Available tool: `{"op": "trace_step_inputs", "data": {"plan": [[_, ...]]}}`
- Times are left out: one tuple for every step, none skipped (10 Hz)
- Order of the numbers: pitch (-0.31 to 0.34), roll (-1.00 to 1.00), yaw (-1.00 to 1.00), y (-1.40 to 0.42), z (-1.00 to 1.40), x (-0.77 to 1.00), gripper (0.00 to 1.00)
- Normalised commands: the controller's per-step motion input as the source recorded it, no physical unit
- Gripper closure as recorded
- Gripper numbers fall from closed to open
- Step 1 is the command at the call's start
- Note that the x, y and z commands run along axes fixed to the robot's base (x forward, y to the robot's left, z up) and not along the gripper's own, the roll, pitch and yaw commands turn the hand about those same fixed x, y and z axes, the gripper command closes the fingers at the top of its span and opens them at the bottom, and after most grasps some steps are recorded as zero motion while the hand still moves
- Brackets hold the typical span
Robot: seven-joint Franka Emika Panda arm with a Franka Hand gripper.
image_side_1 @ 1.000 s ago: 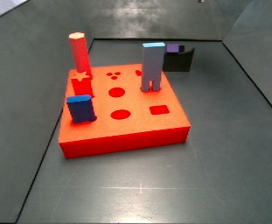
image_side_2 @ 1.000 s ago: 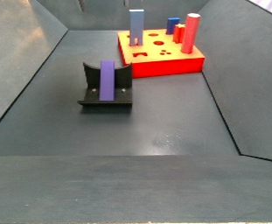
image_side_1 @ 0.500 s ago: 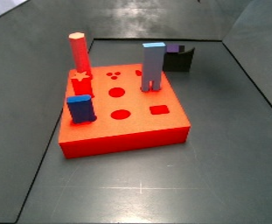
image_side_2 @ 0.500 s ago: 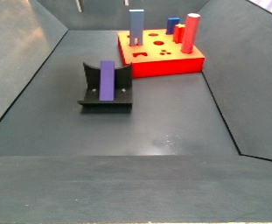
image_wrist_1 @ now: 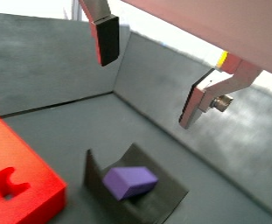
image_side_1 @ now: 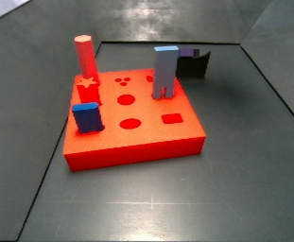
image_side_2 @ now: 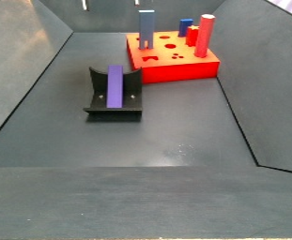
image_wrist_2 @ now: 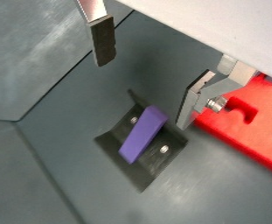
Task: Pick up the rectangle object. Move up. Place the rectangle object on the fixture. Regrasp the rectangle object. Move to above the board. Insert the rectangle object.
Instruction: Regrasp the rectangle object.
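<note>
Hovering wide open and empty, the end effector (image_wrist_2: 153,70) sits above the rectangle object (image_wrist_2: 142,135) leaning in the fixture (image_wrist_2: 121,143).

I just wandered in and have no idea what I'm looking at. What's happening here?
A robot arm's gripper hangs open above a small black fixture, holding nothing. A purple rectangle object leans on that fixture, seemingly set there to be grasped again. Beside it sits the red board with shaped holes; a rectangular hole is free, and four other pegs already stand in the board.
</note>
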Motion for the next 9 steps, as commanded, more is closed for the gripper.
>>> {"op": "trace_step_inputs", "data": {"plan": [[0.042,1.0,0.04,-0.03,-0.01,0.05,0.0],[0.052,1.0,0.05,-0.03,-0.01,0.06,0.0],[0.078,1.0,0.06,-0.03,-0.01,0.07,0.0],[0.101,1.0,0.07,-0.04,-0.01,0.08,0.0],[0.119,1.0,0.09,-0.04,-0.01,0.08,0.0],[0.139,0.81,0.12,-0.04,-0.01,0.09,0.0],[0.134,0.61,0.13,-0.04,-0.02,0.09,0.0],[0.121,0.41,0.15,-0.04,-0.02,0.09,0.0],[0.1,0.28,0.16,-0.02,-0.01,0.09,0.0]]}}
